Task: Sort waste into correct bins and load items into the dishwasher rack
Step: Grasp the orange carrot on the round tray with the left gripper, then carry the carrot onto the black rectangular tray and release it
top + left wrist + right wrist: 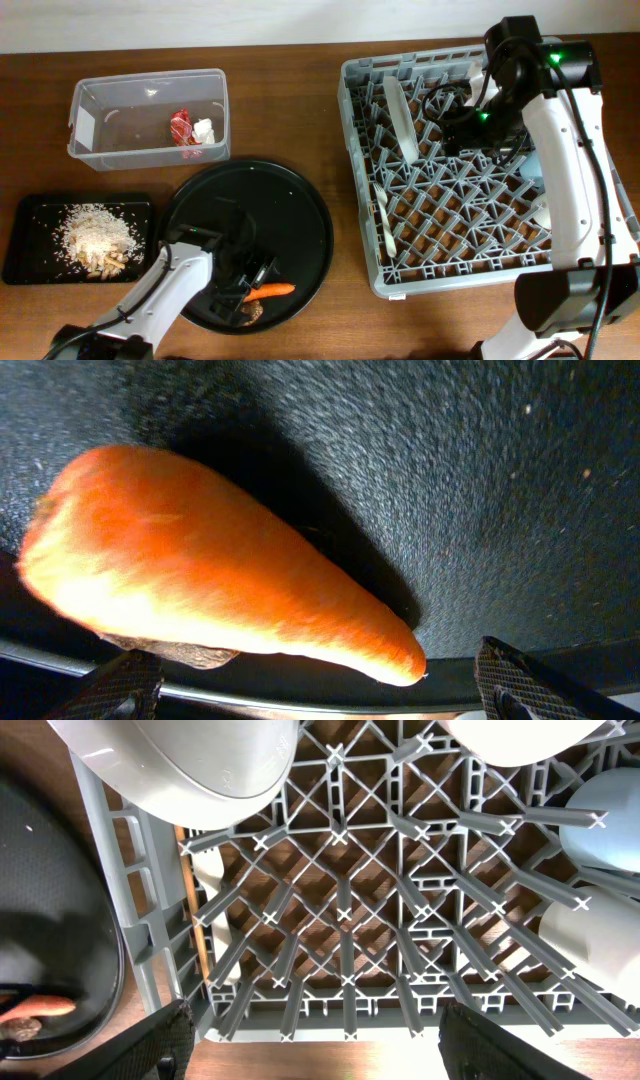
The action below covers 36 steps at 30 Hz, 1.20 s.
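Carrot (pixel 220 590), orange, tapered and faintly fuzzy-skinned, lies on its side on the near part of the round black tray (pixel 300 230), whose surface is finely speckled and matte. A small brown lump (pixel 180 652) sits tucked under its thick end, touching it. My left gripper (pixel 320 690) is spread wide around the carrot, the 2 cross-hatched fingertips at either side and nothing gripped between them yet.

To the left, the flat black rectangular tray (pixel 30 250) carries a heap of pale rice-like scraps (pixel 95 235). Behind it, the clear plastic tub (pixel 100 110) holds a crumpled red wrapper (pixel 182 128) with a small white scrap (pixel 203 130) touching it.

On the right stands the grey dishwasher rack (pixel 450 200), a square plastic crate with a diagonal lattice floor and upright pegs. A pale round plate (pixel 400 120) stands on edge among its pegs, a white plastic fork (pixel 385 225) lies along its left side, and a light blue cup (pixel 610 810) rests at its right edge. My right gripper (pixel 310 1040) hangs over the rack with its jaws wide apart, holding nothing.
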Tool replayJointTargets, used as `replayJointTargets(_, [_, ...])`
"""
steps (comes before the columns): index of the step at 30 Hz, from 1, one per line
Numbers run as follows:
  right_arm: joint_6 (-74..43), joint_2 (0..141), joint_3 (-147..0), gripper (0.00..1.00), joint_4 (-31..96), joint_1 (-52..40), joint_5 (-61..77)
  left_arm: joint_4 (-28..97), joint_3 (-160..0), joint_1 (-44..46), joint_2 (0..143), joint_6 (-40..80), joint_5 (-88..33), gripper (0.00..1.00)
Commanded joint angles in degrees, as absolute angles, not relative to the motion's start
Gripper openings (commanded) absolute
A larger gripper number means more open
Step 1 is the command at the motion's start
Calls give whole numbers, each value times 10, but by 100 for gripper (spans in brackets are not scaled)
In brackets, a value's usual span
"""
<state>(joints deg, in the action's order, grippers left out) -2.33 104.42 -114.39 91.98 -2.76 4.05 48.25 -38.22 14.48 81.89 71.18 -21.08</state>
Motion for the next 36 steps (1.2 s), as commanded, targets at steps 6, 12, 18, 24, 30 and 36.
replayJointTargets(6, [-20, 1046, -1144, 81, 922, -25, 45, 460, -384, 96, 832, 583, -62, 97])
replayJointTargets(12, [-20, 1046, -1144, 81, 922, -25, 45, 508, -430, 96, 832, 582, 51, 97])
replayJointTargets(18, [-20, 1046, -1144, 81, 922, -25, 44, 529, -476, 96, 832, 556, 79, 98])
replayJointTargets(24, [-20, 1046, -1144, 81, 922, -25, 44, 530, -477, 96, 832, 532, 63, 98])
replayJointTargets(30, [-20, 1046, -1144, 81, 922, -25, 44, 530, -491, 96, 832, 475, 63, 98])
replayJointTargets(36, [-20, 1046, -1144, 81, 922, -25, 43, 529, -491, 96, 832, 416, 70, 98])
